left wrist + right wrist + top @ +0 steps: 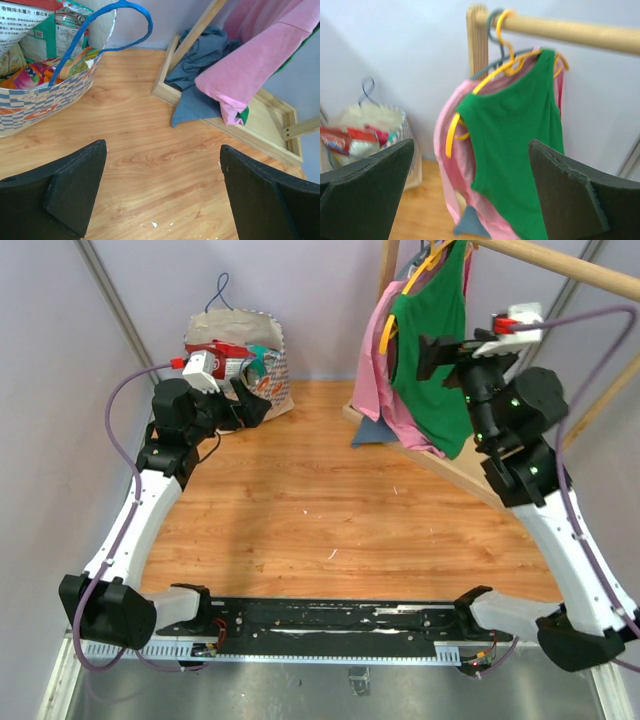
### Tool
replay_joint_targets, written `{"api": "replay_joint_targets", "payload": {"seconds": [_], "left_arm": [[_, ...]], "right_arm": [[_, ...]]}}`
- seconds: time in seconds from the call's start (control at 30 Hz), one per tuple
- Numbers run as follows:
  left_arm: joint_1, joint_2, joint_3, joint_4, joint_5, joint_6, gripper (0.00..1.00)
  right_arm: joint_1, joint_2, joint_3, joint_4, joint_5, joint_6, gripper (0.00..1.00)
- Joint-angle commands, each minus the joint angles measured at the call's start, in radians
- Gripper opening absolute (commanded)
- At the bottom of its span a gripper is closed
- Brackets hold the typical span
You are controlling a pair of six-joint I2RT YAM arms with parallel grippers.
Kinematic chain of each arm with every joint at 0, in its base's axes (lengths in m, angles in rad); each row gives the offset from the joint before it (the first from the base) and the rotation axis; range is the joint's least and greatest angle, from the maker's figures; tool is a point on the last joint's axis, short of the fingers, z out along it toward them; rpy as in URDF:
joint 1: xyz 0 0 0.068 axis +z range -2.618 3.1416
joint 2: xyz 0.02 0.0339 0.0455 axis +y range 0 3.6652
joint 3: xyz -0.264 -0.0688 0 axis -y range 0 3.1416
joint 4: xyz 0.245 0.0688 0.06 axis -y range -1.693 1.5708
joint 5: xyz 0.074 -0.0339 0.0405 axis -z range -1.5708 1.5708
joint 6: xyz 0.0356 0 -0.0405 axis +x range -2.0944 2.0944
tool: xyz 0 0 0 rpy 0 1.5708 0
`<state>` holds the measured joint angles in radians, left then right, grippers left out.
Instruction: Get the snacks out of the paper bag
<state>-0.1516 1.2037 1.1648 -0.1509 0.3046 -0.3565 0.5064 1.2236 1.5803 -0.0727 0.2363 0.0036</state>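
Observation:
The paper bag [268,368] stands at the back left of the table, tan with blue-white checks and a blue cord handle [107,22]. Snack packets [225,352] fill it, red-and-white on top; in the left wrist view a white packet [20,30] and an orange-green one [37,75] show inside the bag [45,102]. My left gripper [250,405] is open and empty, raised over the table just in front of the bag. My right gripper [432,355] is open and empty, raised in front of the hanging green garment. The bag [400,125] shows blurred in the right wrist view.
A wooden clothes rack [560,265] stands at the back right with a green top [435,330] and a pink garment [375,350] on yellow and grey-blue hangers. A grey-blue cloth [200,65] lies on the rack's wooden base [270,125]. Purple walls close the back and sides.

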Motion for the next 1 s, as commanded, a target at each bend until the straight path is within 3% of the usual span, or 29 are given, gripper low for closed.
{"api": "replay_joint_targets", "payload": {"seconds": [0.0, 0.13, 0.37, 0.47, 0.53, 0.7, 0.77, 0.97], "left_arm": [[0.007, -0.002, -0.005, 0.035, 0.035, 0.001, 1.00], [0.007, -0.007, -0.011, 0.033, 0.047, -0.001, 1.00], [0.039, -0.016, -0.003, 0.011, 0.047, 0.014, 1.00], [0.141, 0.029, -0.003, 0.047, 0.121, -0.045, 1.00], [0.181, 0.056, 0.020, 0.048, 0.094, -0.064, 1.00], [0.195, 0.134, 0.207, -0.022, 0.038, -0.088, 1.00], [0.195, 0.161, 0.256, -0.054, 0.020, -0.093, 1.00], [0.195, 0.145, 0.229, 0.013, -0.025, -0.068, 1.00]], "right_arm": [[0.000, 0.010, -0.085, 0.096, 0.190, 0.021, 0.99], [-0.044, 0.139, -0.014, 0.127, 0.292, -0.038, 0.93], [-0.110, 0.492, 0.363, 0.071, 0.262, -0.069, 0.90], [-0.109, 0.619, 0.498, 0.068, 0.204, -0.072, 0.91], [-0.108, 0.668, 0.571, 0.073, 0.129, -0.058, 0.91], [-0.097, 0.777, 0.771, 0.000, 0.023, -0.063, 0.93], [-0.094, 0.735, 0.757, -0.010, 0.036, -0.070, 0.97], [-0.095, 0.369, 0.226, 0.157, 0.062, -0.005, 0.99]]}}
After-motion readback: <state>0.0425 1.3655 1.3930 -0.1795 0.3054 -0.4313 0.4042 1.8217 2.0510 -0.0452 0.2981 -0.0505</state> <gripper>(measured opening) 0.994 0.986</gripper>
